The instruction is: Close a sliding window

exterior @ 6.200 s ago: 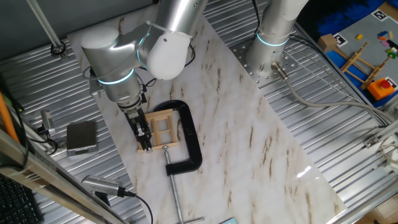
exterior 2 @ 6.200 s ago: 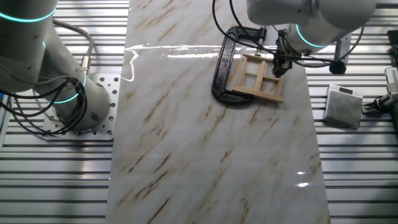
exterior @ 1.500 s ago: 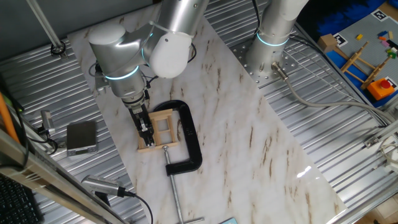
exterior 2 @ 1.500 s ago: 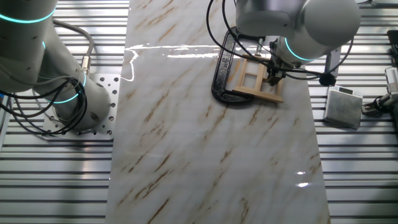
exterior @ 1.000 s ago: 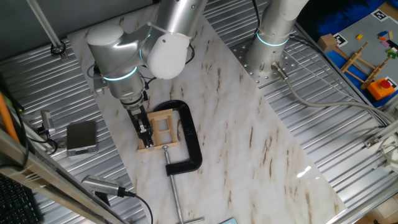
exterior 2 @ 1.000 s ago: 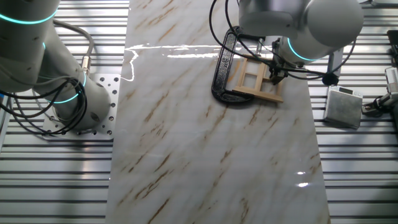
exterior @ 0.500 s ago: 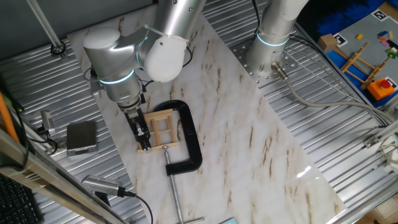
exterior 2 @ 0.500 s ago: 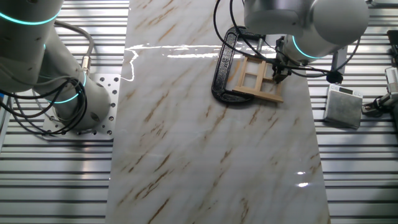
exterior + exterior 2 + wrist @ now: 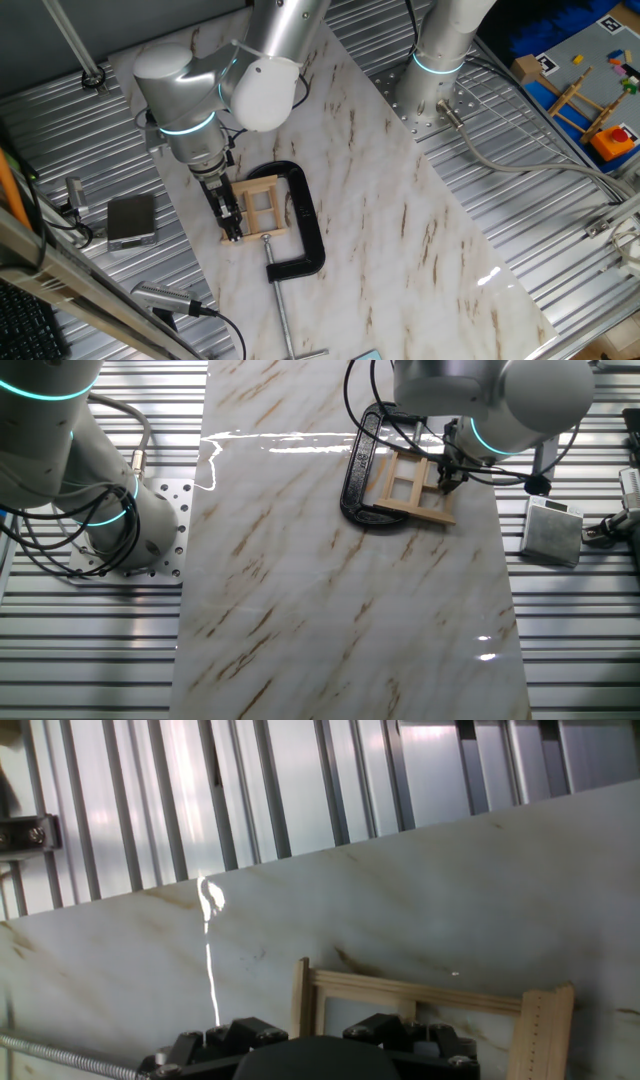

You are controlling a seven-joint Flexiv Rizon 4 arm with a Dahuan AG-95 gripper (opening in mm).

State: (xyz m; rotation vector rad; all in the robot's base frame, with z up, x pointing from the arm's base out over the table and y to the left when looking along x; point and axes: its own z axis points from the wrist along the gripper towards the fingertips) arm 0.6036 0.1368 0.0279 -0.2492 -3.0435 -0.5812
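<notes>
The sliding window (image 9: 262, 207) is a small pale wooden frame lying flat on the marble slab (image 9: 400, 220). It sits inside the mouth of a black C-clamp (image 9: 306, 225). My gripper (image 9: 232, 218) points down at the window's outer rail, on the side away from the clamp's spine. Its fingers look pressed together in one narrow dark shape. In the other fixed view the gripper (image 9: 447, 478) stands at the right rail of the window (image 9: 412, 485). The hand view shows the window's corner (image 9: 420, 992), and my black fingertips show along the bottom there.
The clamp's steel screw (image 9: 279, 300) runs toward the slab's near edge. A grey metal box (image 9: 131, 220) sits on the ribbed table beside the slab. A second arm's base (image 9: 435, 80) stands at the far side. Coloured toys (image 9: 590, 100) lie at the upper right.
Over the last second my hand has shifted slightly outward along the window's rail, then held still for the last half second. The window shows no visible shift.
</notes>
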